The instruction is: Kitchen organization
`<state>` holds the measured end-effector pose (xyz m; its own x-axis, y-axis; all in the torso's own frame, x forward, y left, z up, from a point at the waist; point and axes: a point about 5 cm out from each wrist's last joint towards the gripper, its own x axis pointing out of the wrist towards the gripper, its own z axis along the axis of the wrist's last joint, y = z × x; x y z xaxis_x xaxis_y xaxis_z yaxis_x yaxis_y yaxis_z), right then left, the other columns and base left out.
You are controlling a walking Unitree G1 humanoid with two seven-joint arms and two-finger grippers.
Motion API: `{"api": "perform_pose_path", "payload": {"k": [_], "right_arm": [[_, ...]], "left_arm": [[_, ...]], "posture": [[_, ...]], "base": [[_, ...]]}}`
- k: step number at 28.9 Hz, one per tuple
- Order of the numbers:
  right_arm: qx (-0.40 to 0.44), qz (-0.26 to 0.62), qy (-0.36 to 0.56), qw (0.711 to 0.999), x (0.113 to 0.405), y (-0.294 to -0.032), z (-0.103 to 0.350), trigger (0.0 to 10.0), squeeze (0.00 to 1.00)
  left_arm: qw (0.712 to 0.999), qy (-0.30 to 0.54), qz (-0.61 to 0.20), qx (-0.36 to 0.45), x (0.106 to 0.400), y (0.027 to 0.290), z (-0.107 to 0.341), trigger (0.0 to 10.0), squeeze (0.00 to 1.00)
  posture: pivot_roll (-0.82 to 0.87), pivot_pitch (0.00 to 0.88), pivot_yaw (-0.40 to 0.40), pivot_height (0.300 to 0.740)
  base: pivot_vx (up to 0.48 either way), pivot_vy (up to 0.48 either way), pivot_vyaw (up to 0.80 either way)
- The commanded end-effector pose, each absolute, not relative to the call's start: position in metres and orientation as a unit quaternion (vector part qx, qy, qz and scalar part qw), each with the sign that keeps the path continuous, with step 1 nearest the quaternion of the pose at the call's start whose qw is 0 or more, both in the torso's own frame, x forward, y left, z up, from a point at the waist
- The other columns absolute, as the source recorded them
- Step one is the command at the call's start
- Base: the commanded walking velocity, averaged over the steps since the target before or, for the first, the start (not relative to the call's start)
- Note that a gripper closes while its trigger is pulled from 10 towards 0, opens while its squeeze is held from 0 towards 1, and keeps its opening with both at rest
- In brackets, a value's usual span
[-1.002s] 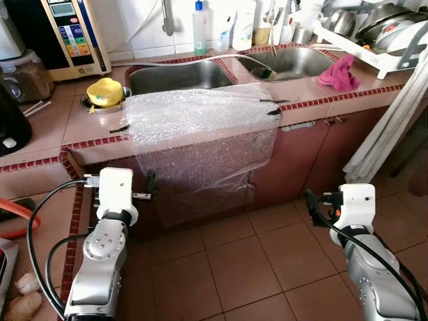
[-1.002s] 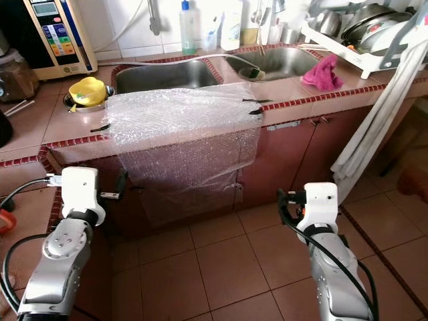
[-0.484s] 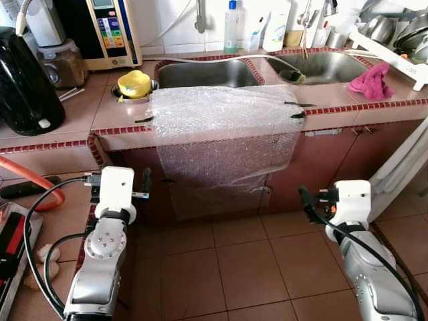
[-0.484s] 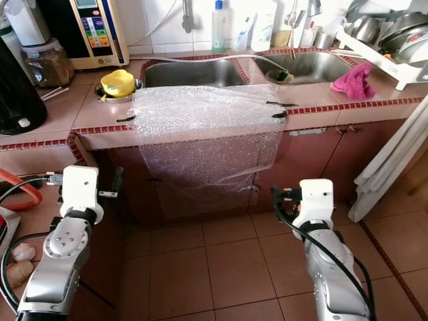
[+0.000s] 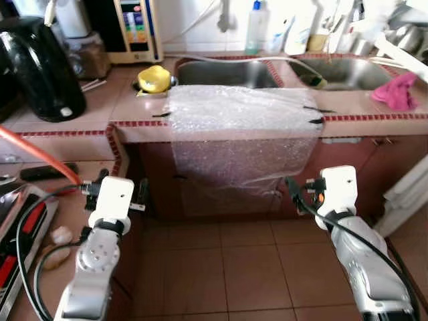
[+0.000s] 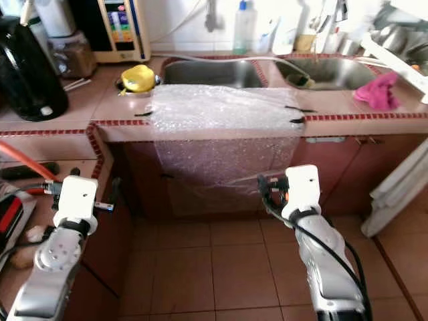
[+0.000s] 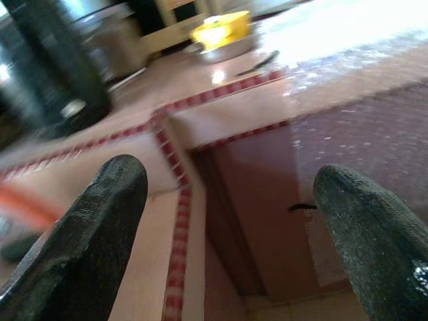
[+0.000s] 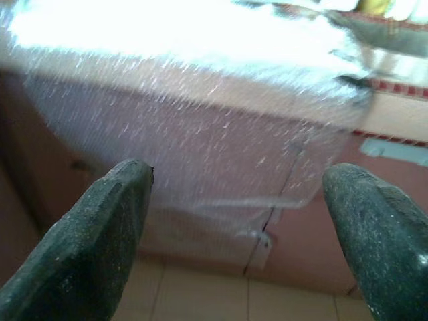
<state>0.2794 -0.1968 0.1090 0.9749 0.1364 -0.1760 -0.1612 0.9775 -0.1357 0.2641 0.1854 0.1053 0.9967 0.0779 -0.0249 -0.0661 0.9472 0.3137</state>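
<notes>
Compared with a second ago, the head camera has swung slightly left: the black kettle [image 5: 41, 67] and the water purifier [image 5: 136, 30] now sit further into the frame, and the counter objects keep their places relative to one another.

Left eye view: a sheet of bubble wrap [image 5: 242, 130] lies over the counter edge in front of the left sink [image 5: 227, 72] and hangs down across the cabinet front, held by dark tape strips at its corners, presumably as a protective cover. A yellow cup [image 5: 154, 78] sits just beside its upper left corner. A pink cloth [image 5: 397, 90] lies on the counter by the right sink. Left gripper [image 5: 142, 194] and right gripper [image 5: 292, 192] hang low before the cabinet, carrying nothing.

Right eye view: same layout; a bottle [image 6: 244, 28] stands behind the sinks, and an orange hose [image 6: 32, 167] crosses the lower left.

Left wrist view: the two fingers [image 7: 100, 221] are spread wide with nothing between them, aimed at the counter corner and the wrap's left edge.

Right wrist view: the fingers [image 8: 107, 227] are likewise parted and empty, facing the hanging wrap. My judgement is that the robot is approaching; no item is yet engaged.
</notes>
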Motion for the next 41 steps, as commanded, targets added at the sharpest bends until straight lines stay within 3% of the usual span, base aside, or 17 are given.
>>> {"api": "perform_pose_path", "payload": {"k": [1,6,12,18,21,24,27,33,37,38,39,41], "right_arm": [[-0.089,0.093,0.083,0.988,0.276,-0.193,0.112,10.0,0.00],[-0.086,0.115,0.104,0.984,0.267,-0.192,0.110,10.0,0.00],[-0.067,0.130,0.114,0.983,0.263,-0.182,0.111,10.0,0.00],[-0.054,0.106,0.069,0.991,0.278,-0.161,0.119,10.0,0.00],[-0.138,0.105,0.018,0.985,0.285,-0.150,0.129,10.0,0.00],[-0.102,0.054,0.018,0.993,0.294,-0.150,0.132,10.0,0.00],[-0.127,0.063,-0.007,0.990,0.291,-0.149,0.137,10.0,0.00],[-0.120,0.019,0.050,0.991,0.280,-0.193,0.123,10.0,0.00],[-0.121,-0.019,0.055,0.991,0.276,-0.214,0.124,10.0,0.00],[-0.105,-0.034,0.061,0.992,0.275,-0.219,0.122,10.0,0.00],[-0.017,-0.033,0.059,0.998,0.272,-0.220,0.120,10.0,0.00],[0.031,-0.031,0.056,0.997,0.269,-0.221,0.120,10.0,0.00]], "left_arm": [[0.984,-0.005,0.055,0.171,0.264,0.184,0.115,10.0,0.00],[0.981,0.000,0.083,0.176,0.267,0.200,0.117,10.0,0.00],[0.981,0.000,0.042,0.187,0.269,0.192,0.118,10.0,0.00],[0.986,-0.016,0.045,0.162,0.278,0.179,0.121,10.0,0.00],[0.986,-0.024,0.054,0.157,0.287,0.175,0.122,10.0,0.00],[0.986,-0.029,0.062,0.151,0.296,0.173,0.124,10.0,0.00],[0.988,-0.021,0.050,0.145,0.296,0.173,0.123,10.0,0.00],[0.992,-0.006,-0.015,0.125,0.290,0.165,0.113,10.0,0.00],[0.990,0.000,-0.017,0.138,0.282,0.172,0.110,10.0,0.00],[0.991,0.006,-0.012,0.136,0.280,0.176,0.108,10.0,0.00],[0.990,0.015,-0.007,0.137,0.276,0.181,0.104,10.0,0.00],[0.991,0.020,-0.006,0.135,0.273,0.183,0.102,10.0,0.00]], "posture": [[0.04,0.000,-0.003,0.740],[0.04,0.000,0.020,0.740],[0.03,0.000,0.047,0.740],[0.03,0.000,0.025,0.740],[0.03,0.000,0.012,0.740],[0.02,0.000,0.016,0.740],[0.02,0.000,0.017,0.740],[0.00,0.000,0.007,0.740],[-0.01,0.000,0.004,0.740],[-0.01,0.000,0.003,0.740],[-0.01,0.000,0.003,0.740],[-0.01,0.000,0.005,0.740]], "base": [[0.000,0.000,0.00],[0.000,0.000,0.00],[0.000,0.000,0.00],[0.000,0.000,0.67],[0.000,0.000,0.80],[0.000,0.000,0.80],[0.000,0.000,0.27],[0.000,0.000,0.00],[0.000,0.000,0.00],[0.000,0.000,0.00],[0.000,0.000,0.00],[0.000,0.000,0.00]]}}
